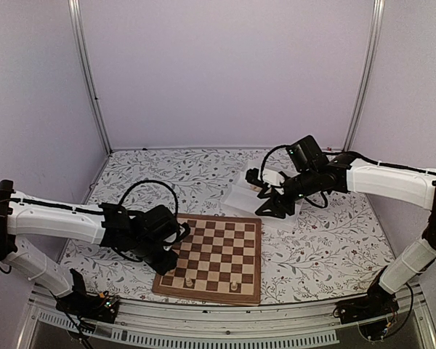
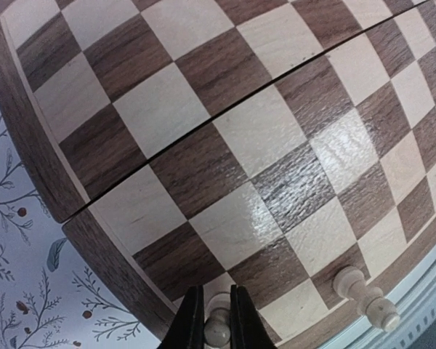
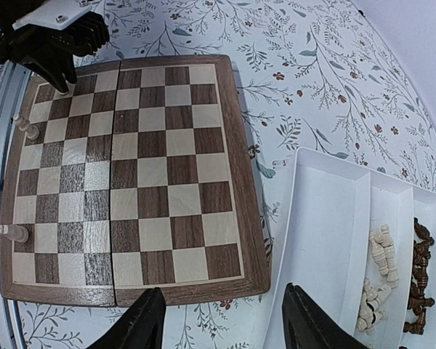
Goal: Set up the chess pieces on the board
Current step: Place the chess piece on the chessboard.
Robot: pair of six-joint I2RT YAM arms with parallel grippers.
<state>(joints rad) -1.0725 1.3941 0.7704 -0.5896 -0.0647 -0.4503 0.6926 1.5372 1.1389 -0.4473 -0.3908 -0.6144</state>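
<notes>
The left gripper (image 2: 216,320) reaches down low, its fingers pinched tight on a pale pawn (image 2: 216,333). The pawn stands straight up by the near left corner of the board (image 2: 225,145). The right gripper (image 3: 221,323) hangs open above the white tray's (image 3: 327,218) edge, holding nothing.

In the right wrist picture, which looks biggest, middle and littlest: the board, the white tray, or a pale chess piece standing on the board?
1. board: looks largest.
2. white tray: next, but the picture's edge cuts it off, so its whole size is unsure.
3. pale chess piece: by far the smallest.
</notes>
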